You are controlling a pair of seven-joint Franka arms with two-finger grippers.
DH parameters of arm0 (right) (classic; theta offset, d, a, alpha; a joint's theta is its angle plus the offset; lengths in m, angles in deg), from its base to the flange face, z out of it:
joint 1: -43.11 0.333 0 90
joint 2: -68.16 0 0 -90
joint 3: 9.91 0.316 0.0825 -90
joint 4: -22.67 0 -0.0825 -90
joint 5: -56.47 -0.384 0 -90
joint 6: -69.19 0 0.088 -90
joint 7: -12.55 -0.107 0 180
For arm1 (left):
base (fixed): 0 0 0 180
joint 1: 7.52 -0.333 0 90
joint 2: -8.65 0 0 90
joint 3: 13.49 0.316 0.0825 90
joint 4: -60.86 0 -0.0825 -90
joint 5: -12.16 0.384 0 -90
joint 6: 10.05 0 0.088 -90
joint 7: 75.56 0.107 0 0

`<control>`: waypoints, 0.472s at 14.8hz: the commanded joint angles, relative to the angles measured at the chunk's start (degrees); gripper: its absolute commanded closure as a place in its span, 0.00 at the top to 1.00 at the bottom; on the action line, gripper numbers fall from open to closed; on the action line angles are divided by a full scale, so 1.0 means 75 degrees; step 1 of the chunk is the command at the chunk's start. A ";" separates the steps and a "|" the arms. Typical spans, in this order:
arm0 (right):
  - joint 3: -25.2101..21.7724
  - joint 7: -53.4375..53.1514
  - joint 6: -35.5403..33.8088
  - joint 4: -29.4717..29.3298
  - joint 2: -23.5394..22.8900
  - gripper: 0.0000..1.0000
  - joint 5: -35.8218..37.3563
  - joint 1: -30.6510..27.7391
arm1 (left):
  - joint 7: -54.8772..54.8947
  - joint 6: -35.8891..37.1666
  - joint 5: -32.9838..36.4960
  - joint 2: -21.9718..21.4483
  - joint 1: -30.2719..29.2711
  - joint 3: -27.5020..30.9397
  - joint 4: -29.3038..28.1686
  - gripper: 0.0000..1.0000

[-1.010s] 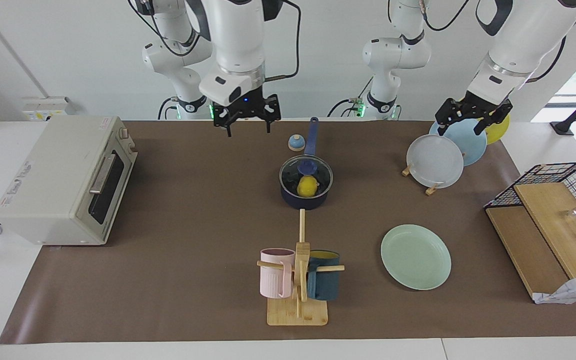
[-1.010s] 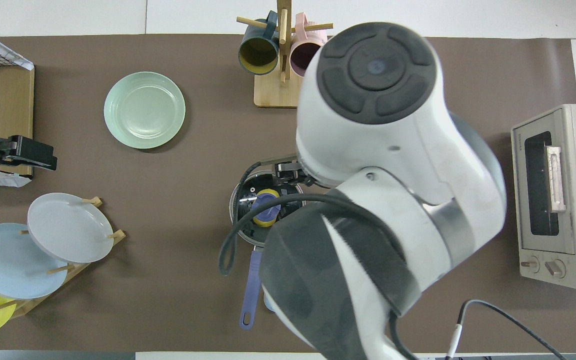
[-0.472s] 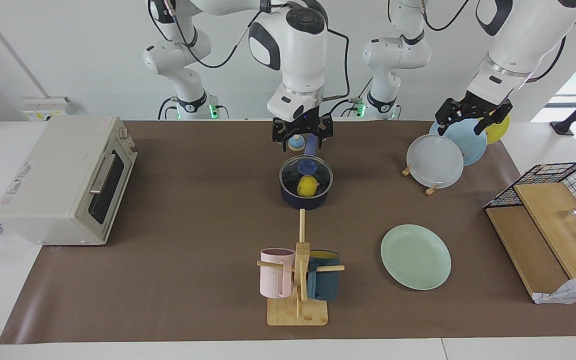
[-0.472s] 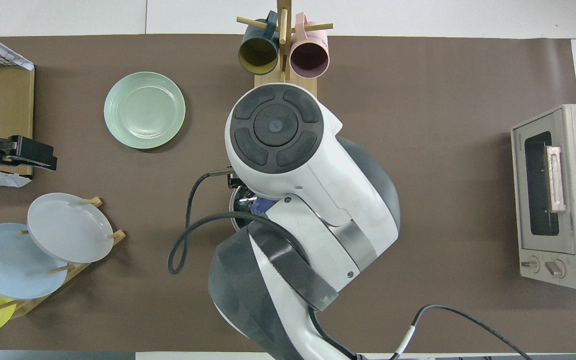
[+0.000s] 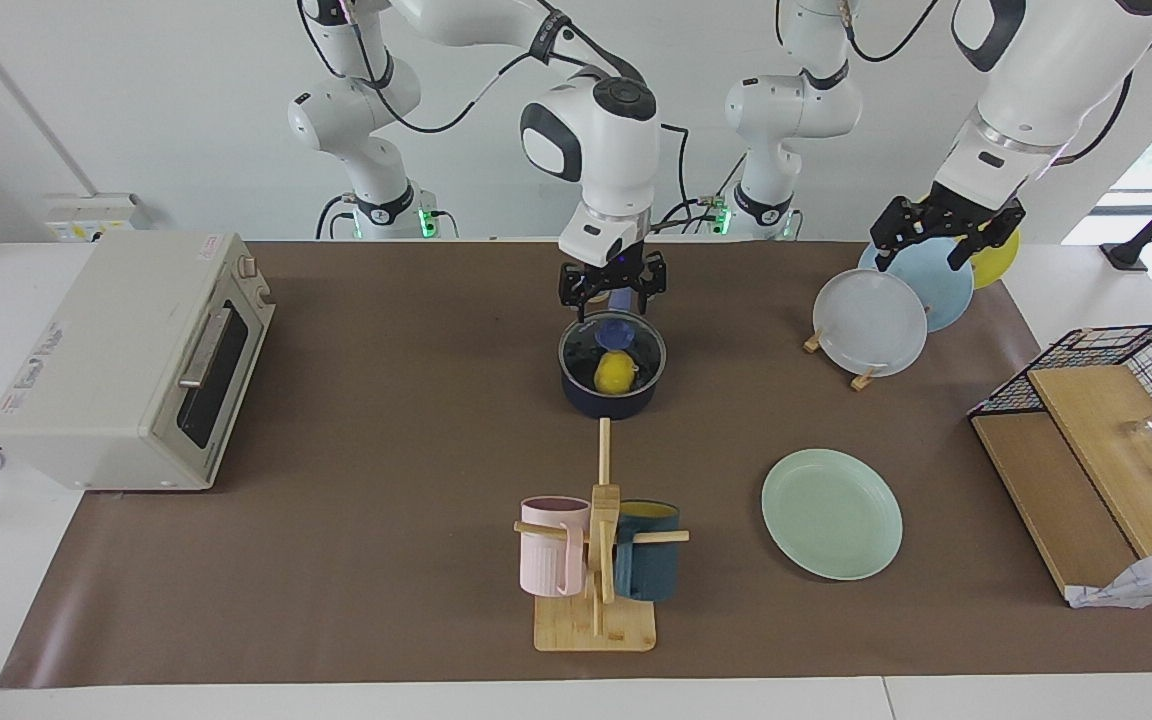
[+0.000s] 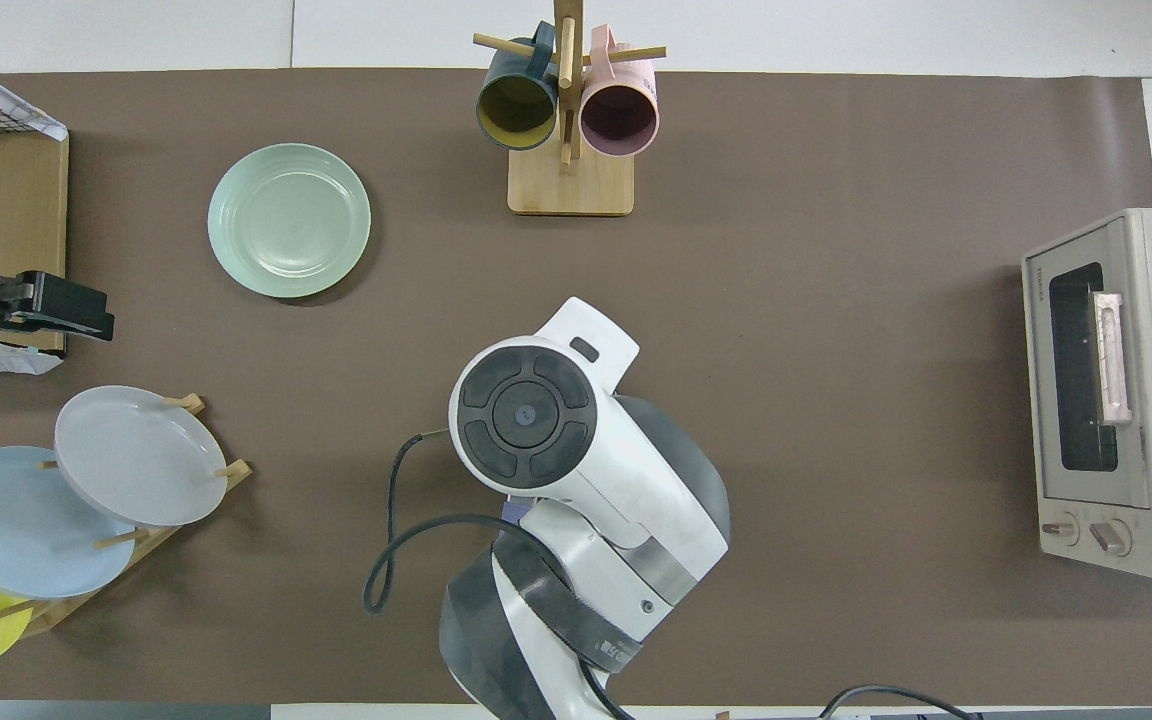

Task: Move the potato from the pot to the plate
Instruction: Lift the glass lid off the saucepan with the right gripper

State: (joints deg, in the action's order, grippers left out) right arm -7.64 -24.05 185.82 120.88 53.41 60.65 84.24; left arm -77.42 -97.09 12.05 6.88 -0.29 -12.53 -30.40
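The yellow potato lies in the dark navy pot in the middle of the table, under a glass lid with a blue knob. The pot's blue handle points toward the robots. My right gripper hangs open just above the lid knob, apart from it. In the overhead view the right arm hides the pot and the potato. The mint-green plate is empty, farther from the robots than the pot and toward the left arm's end. My left gripper waits open over the plate rack.
A plate rack holds grey, light blue and yellow plates. A mug tree with a pink and a teal mug stands farther from the robots than the pot. A toaster oven is at the right arm's end, a wire basket with wooden boards at the left arm's.
My right gripper has swung from the toaster side to above the pot and come down close to the lid knob. The left arm has not moved.
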 commanded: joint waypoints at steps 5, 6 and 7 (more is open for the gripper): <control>0.0014 -0.0147 0.0714 0.0113 -0.0424 1.00 0.0333 0.0001 | -0.0068 0.0039 -0.0056 -0.0209 0.0032 0.0047 -0.0196 1.00; 0.0014 -0.0147 0.0796 0.0113 -0.0459 1.00 0.0333 0.0013 | -0.0068 0.0039 -0.0056 -0.0209 0.0032 0.0047 -0.0196 1.00; 0.0014 -0.0147 0.0808 0.0113 -0.0460 1.00 0.0333 0.0024 | -0.0068 0.0039 -0.0056 -0.0209 0.0032 0.0047 -0.0196 1.00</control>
State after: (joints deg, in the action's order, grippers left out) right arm -7.64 -24.05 190.49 121.19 49.97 62.30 84.26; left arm -77.42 -97.09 12.05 6.88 -0.29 -12.53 -30.40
